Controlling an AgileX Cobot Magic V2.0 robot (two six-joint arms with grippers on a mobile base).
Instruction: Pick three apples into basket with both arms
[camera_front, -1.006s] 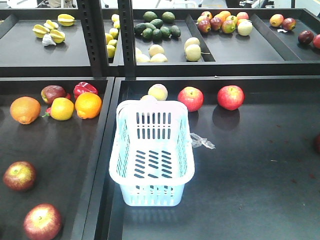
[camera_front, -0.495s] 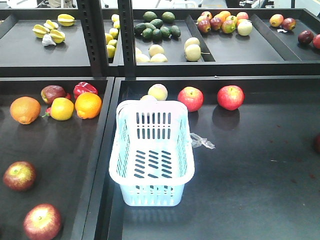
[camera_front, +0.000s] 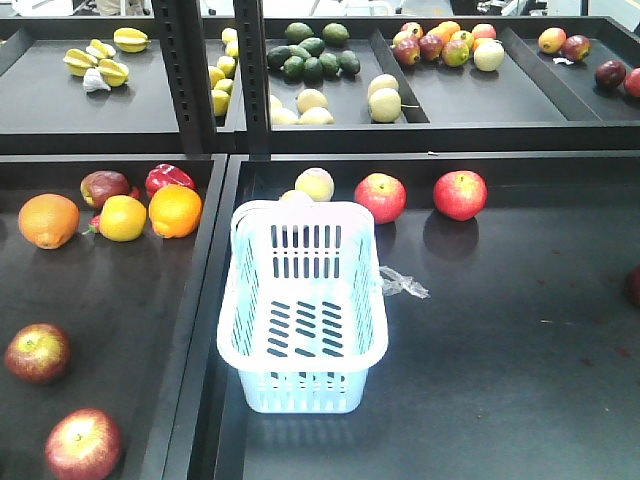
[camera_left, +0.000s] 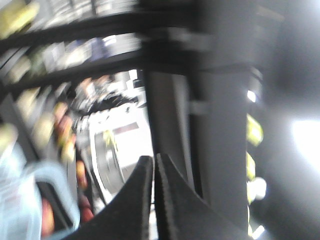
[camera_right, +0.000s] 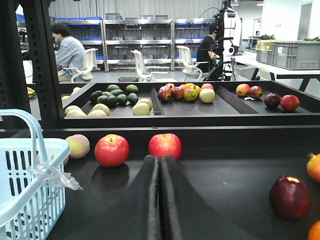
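While I watch the front view, I count three dark red apples on the left tray (camera_front: 110, 290). The back apple (camera_front: 105, 186) lies just beside a red pepper (camera_front: 168, 178). The middle apple (camera_front: 37, 352) and the front apple (camera_front: 83, 443) lie near the front edge. All three are well apart from the basket (camera_front: 232, 300), which stands upright on the right tray (camera_front: 500, 330) with none of them in it.

Two oranges (camera_front: 47, 220) flank one yellower citrus (camera_front: 122, 217). Behind the basket lie two bright red apples (camera_front: 381, 197) and two pale apples (camera_front: 315, 184).

My right gripper (camera_right: 160, 159) has its jaws pressed together on nothing, pointing at the right-hand one of those two red apples. The left gripper (camera_left: 153, 164) view is badly blurred. Its jaws look drawn together with only a thin slit, and nothing is held.
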